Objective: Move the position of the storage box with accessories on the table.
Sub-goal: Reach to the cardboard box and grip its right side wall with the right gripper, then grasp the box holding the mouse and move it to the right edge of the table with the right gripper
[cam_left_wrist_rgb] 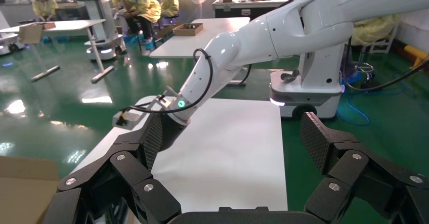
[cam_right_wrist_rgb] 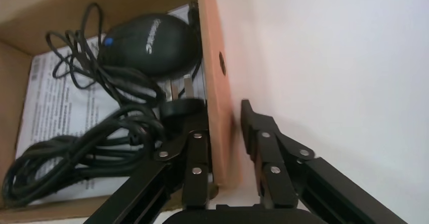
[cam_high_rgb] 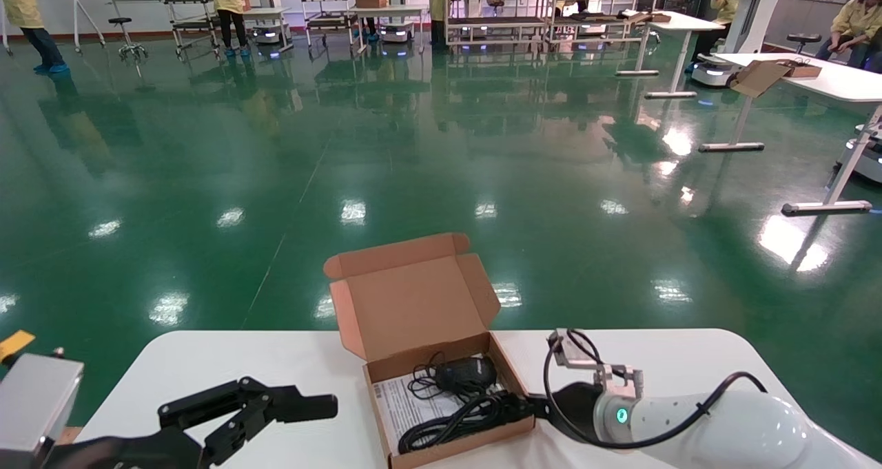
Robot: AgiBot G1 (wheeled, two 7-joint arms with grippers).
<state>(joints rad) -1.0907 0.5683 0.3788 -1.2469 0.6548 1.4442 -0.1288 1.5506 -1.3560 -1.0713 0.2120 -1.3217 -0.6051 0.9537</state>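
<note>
You are looking at a white table [cam_high_rgb: 227, 366] with rounded corners, standing on a glossy green floor [cam_high_rgb: 289, 166]. The storage box [cam_high_rgb: 413, 304], a shallow brown cardboard mailer, sits open on the table with its lid standing up on the side farthest from you.

Inside the box lie the accessories: a black mouse [cam_high_rgb: 467, 371] toward the lid end, a bundle of black cables [cam_high_rgb: 455, 417] nearer you, and a white printed leaflet [cam_high_rgb: 406, 405] flat beneath them.

Your right gripper [cam_right_wrist_rgb: 227, 123] is at the box's right wall. One finger reaches inside, beside the cables and a plug, and the other lies outside on the tabletop, so the jaws straddle the cardboard wall [cam_right_wrist_rgb: 215, 82]. The fingers look closed onto it or very nearly so; you cannot tell for certain that both are pressing it.

Your left gripper [cam_high_rgb: 275, 403] hovers over the table to the left of the box, apart from it, with its black fingers [cam_left_wrist_rgb: 316, 138] spread wide and holding nothing.
</note>
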